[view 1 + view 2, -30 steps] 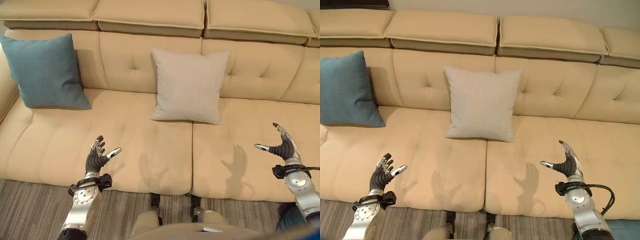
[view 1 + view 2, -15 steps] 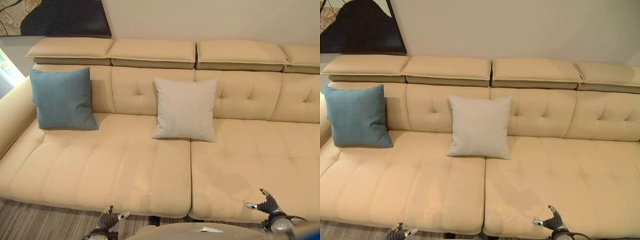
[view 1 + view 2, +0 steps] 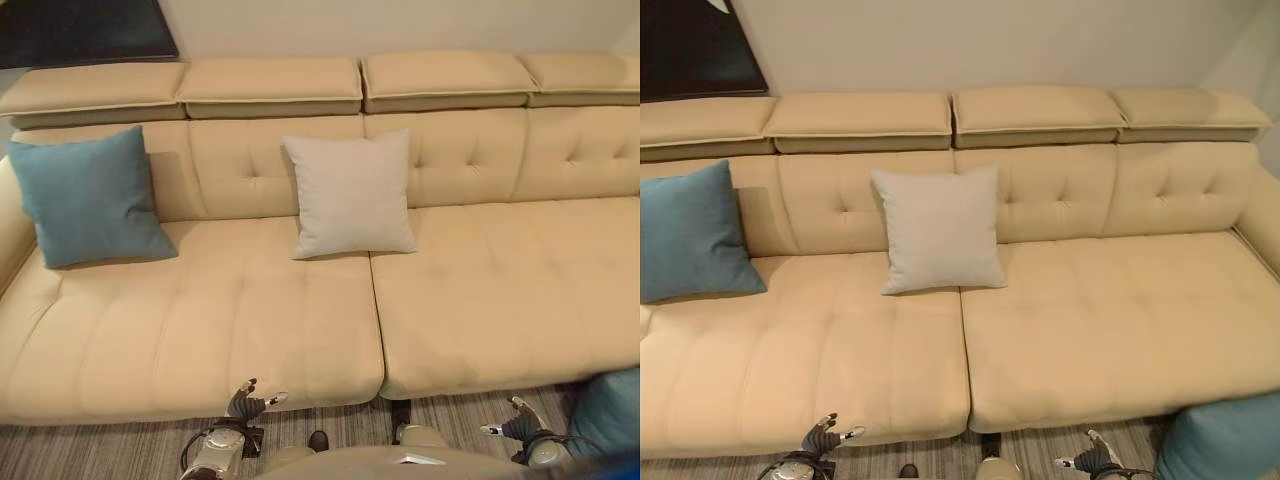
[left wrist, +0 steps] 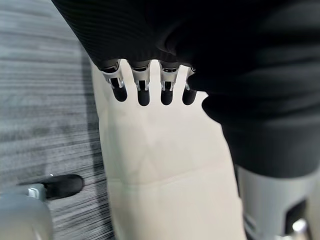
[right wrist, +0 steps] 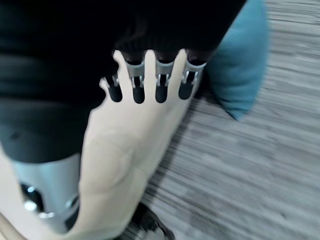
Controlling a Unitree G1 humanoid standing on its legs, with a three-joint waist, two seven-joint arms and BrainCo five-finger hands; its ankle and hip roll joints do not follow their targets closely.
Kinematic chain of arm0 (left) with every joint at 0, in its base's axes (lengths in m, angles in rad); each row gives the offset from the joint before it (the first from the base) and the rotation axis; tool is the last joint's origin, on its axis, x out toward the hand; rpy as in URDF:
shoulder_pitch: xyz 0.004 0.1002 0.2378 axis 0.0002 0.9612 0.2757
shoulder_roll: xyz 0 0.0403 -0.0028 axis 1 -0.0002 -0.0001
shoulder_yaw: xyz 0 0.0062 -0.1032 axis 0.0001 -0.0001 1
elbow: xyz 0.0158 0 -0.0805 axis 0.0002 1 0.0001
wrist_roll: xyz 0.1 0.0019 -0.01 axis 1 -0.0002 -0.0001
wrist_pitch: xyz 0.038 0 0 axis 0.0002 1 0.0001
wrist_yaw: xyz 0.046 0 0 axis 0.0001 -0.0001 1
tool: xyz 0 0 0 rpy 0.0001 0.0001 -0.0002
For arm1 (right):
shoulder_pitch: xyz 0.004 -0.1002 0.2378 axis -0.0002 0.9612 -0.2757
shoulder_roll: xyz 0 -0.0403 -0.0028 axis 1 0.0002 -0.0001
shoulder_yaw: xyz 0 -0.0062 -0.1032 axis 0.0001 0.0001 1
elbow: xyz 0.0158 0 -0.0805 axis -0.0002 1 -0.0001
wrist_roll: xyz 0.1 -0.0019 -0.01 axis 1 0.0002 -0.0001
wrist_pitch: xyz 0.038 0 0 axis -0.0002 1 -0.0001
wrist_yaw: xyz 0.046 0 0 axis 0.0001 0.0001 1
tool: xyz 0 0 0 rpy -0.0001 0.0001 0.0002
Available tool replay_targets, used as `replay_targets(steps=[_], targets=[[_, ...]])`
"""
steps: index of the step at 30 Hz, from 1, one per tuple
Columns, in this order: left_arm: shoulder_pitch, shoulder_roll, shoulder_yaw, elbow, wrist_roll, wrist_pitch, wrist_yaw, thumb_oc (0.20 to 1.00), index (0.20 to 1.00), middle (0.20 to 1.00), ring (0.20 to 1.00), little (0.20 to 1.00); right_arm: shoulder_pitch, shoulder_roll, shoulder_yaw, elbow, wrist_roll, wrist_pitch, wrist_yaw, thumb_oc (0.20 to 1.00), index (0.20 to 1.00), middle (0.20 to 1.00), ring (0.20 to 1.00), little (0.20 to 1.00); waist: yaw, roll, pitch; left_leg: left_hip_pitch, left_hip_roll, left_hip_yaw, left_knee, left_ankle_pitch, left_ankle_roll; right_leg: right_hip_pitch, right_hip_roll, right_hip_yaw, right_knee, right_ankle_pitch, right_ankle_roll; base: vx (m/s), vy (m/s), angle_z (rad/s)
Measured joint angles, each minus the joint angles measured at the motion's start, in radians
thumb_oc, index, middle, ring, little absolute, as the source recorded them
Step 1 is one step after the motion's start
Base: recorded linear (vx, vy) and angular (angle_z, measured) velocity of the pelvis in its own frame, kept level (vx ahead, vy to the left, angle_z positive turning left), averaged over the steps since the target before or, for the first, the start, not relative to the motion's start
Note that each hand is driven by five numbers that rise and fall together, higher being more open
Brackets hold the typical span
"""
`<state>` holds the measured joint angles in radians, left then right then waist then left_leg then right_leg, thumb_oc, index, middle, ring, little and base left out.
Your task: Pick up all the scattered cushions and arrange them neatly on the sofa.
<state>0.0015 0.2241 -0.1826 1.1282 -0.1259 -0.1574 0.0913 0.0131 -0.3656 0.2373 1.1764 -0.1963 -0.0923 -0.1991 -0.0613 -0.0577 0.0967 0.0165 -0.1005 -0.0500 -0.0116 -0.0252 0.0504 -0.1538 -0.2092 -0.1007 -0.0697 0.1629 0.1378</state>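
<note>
Left eye view: the sofa (image 3: 300,330) carries two upright cushions against its backrest, a blue cushion (image 3: 88,197) near the left end and a grey cushion (image 3: 350,193) at the centre seam. A teal cushion (image 3: 1225,440) lies on the striped floor (image 3: 110,450) against the sofa's front edge, toward its right end. The left hand (image 3: 250,402) and right hand (image 3: 515,428) hang before the sofa's front edge, fingers spread wide and holding nothing.

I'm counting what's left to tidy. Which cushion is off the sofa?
The teal cushion on the floor, by the right hand. The other teal cushion and beige cushion lean against the sofa backrest.
</note>
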Motion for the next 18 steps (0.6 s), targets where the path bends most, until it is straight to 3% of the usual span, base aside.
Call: replay_targets(steps=[1, 2, 3, 4, 7, 9, 11, 13, 15, 16, 18], targets=[[0.003, 0.001, -0.003, 0.001, 0.002, 0.001, 0.0, 1.0, 1.0, 1.0, 1.0, 1.0, 0.001, 0.007, 0.002, 0.001, -0.007, 0.004, 0.0, 1.0, 1.0, 1.0, 1.0, 1.0, -0.002, 0.002, -0.003, 0.003, 0.003, 0.013, -0.014, 0.012, 0.012, -0.011, 0.004, -0.012, 0.007, -0.007, 0.007, -0.28, 0.094, -0.5], [0.01, 0.015, -0.007, 0.008, 0.022, 0.0, 0.001, 1.0, 1.0, 1.0, 1.0, 1.0, -0.004, 0.026, 0.001, 0.01, -0.018, 0.006, -0.001, 1.0, 1.0, 1.0, 1.0, 1.0, 0.003, -0.007, -0.007, 0.001, -0.005, 0.046, -0.026, 0.031, 0.031, -0.034, 0.0, -0.022, 0.033, -0.035, 0.044, -0.29, 0.052, -0.49], [0.006, 0.026, -0.011, 0.025, 0.033, 0.003, 0.001, 1.0, 1.0, 1.0, 1.0, 1.0, -0.018, 0.041, 0.001, 0.021, -0.024, 0.007, -0.001, 1.0, 1.0, 1.0, 1.0, 1.0, 0.006, -0.028, -0.001, -0.001, -0.016, 0.068, -0.021, 0.037, 0.041, -0.041, -0.011, -0.016, 0.035, -0.04, 0.051, -0.29, 0.054, -0.56], [0.001, 0.028, -0.015, 0.044, 0.042, 0.015, 0.001, 1.0, 1.0, 1.0, 1.0, 1.0, -0.029, 0.05, 0.003, 0.023, -0.024, 0.01, -0.001, 1.0, 1.0, 1.0, 1.0, 1.0, 0.011, -0.015, 0.009, -0.019, -0.005, 0.09, -0.014, 0.049, 0.052, -0.048, -0.01, -0.028, 0.047, -0.074, 0.073, -0.27, 0.052, -0.51], [-0.003, 0.027, -0.023, 0.044, 0.069, 0.025, -0.001, 1.0, 1.0, 1.0, 1.0, 1.0, -0.059, 0.057, 0.032, 0.049, -0.024, 0.012, 0.001, 1.0, 1.0, 1.0, 1.0, 1.0, 0.044, 0.056, 0.048, -0.034, 0.066, 0.125, -0.022, 0.077, 0.066, -0.107, 0.035, -0.109, 0.3, -0.142, 0.039, -0.22, 0.027, -0.43], [0.002, 0.036, -0.01, 0.043, 0.074, 0.025, -0.001, 1.0, 1.0, 1.0, 1.0, 1.0, -0.054, 0.058, 0.043, 0.053, -0.024, 0.013, 0.004, 1.0, 1.0, 1.0, 1.0, 1.0, 0.067, 0.061, 0.05, -0.036, 0.089, 0.137, -0.028, 0.082, 0.07, -0.073, 0.059, -0.105, 0.472, -0.222, 0.024, -0.22, -0.049, -0.22], [0.018, 0.045, -0.003, 0.049, 0.077, 0.033, 0.0, 1.0, 1.0, 1.0, 1.0, 1.0, -0.062, 0.057, 0.046, 0.061, -0.024, 0.014, 0.004, 1.0, 1.0, 1.0, 1.0, 1.0, 0.096, 0.047, 0.041, -0.055, 0.101, 0.175, -0.041, 0.104, 0.062, -0.011, 0.07, -0.11, 0.526, -0.306, 0.02, -0.23, -0.103, -0.46], [0.021, 0.045, -0.004, 0.075, 0.078, 0.038, 0.0, 1.0, 1.0, 1.0, 1.0, 1.0, -0.075, 0.058, 0.049, 0.056, -0.025, 0.01, 0.004, 1.0, 1.0, 1.0, 1.0, 1.0, 0.137, 0.035, 0.033, -0.082, 0.123, 0.212, -0.04, 0.128, 0.032, 0.063, 0.065, -0.141, 0.462, -0.37, 0.029, -0.14, -0.163, -0.7], [0.038, 0.051, -0.006, 0.081, 0.079, 0.045, 0.001, 1.0, 1.0, 1.0, 1.0, 1.0, -0.092, 0.065, 0.049, 0.038, -0.024, 0.012, 0.003, 1.0, 1.0, 1.0, 1.0, 1.0, 0.155, 0.009, 0.02, -0.098, 0.13, 0.233, -0.046, 0.143, -0.009, 0.167, 0.074, -0.158, 0.245, -0.379, 0.019, -0.06, -0.17, -0.59], [0.043, 0.041, -0.005, 0.081, 0.079, 0.05, 0.002, 1.0, 1.0, 1.0, 1.0, 1.0, -0.092, 0.061, 0.049, 0.038, -0.024, 0.013, 0.002, 1.0, 1.0, 1.0, 1.0, 1.0, 0.153, 0.024, 0.018, -0.101, 0.149, 0.227, -0.05, 0.16, -0.032, 0.201, 0.114, -0.158, 0.158, -0.325, -0.055, -0.08, -0.143, -0.42], [0.045, 0.038, -0.005, 0.08, 0.078, 0.052, 0.003, 1.0, 1.0, 1.0, 1.0, 1.0, -0.08, 0.051, 0.049, 0.037, -0.024, 0.013, -0.001, 1.0, 1.0, 1.0, 1.0, 1.0, 0.15, 0.041, 0.003, -0.111, 0.196, 0.199, -0.042, 0.192, -0.08, 0.217, 0.168, -0.144, 0.109, -0.296, -0.088, -0.11, -0.098, -0.12]])
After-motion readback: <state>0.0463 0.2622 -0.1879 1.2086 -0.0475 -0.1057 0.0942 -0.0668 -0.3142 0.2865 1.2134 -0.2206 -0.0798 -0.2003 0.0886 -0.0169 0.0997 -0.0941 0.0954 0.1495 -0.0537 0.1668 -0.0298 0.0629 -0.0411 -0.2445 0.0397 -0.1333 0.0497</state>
